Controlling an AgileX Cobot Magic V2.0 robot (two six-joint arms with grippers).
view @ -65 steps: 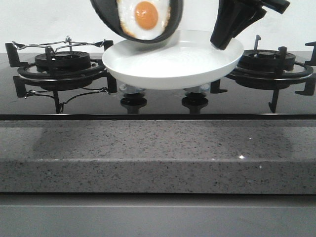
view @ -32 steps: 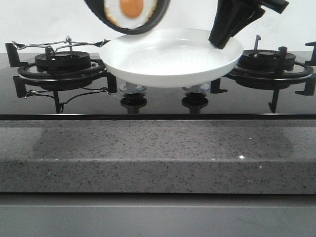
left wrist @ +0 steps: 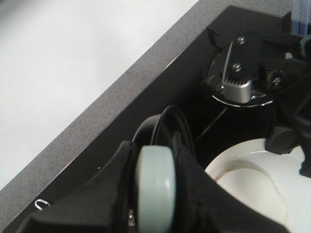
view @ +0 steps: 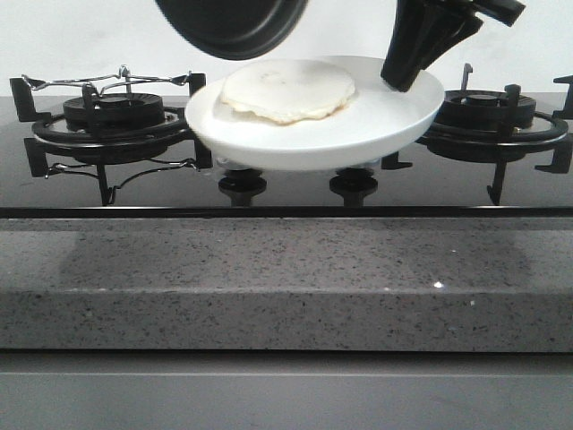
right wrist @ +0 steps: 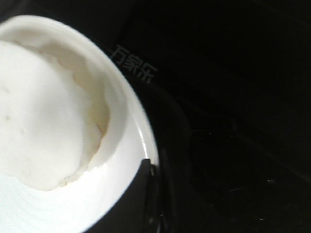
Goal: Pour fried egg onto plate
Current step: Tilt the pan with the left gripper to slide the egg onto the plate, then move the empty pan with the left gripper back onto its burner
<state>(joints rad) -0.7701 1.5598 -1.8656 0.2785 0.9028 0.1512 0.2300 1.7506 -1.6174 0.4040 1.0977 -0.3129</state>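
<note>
The fried egg [view: 286, 90] lies on the white plate [view: 358, 130], pale side up, left of the plate's middle. The plate is held above the stove between the two burners. My right gripper [view: 400, 79] is shut on the plate's right rim; in the right wrist view its finger [right wrist: 138, 194] clamps the rim [right wrist: 124, 160] beside the egg [right wrist: 43, 121]. The black frying pan [view: 233, 22] hangs above the plate's left side, empty, its underside facing the camera. My left gripper [left wrist: 155, 194] is shut on the pan's pale handle [left wrist: 155, 179].
Black gas burners with grates stand at the left [view: 112, 112] and right [view: 492, 116] of the glass hob. Two knobs [view: 242, 185] [view: 354, 185] sit under the plate. A grey speckled stone counter edge [view: 286, 269] runs along the front.
The egg has dropped out of the tilted pan and landed upside down on the plate. The pan has turned further over and now shows only black. The right gripper stayed on the rim.
</note>
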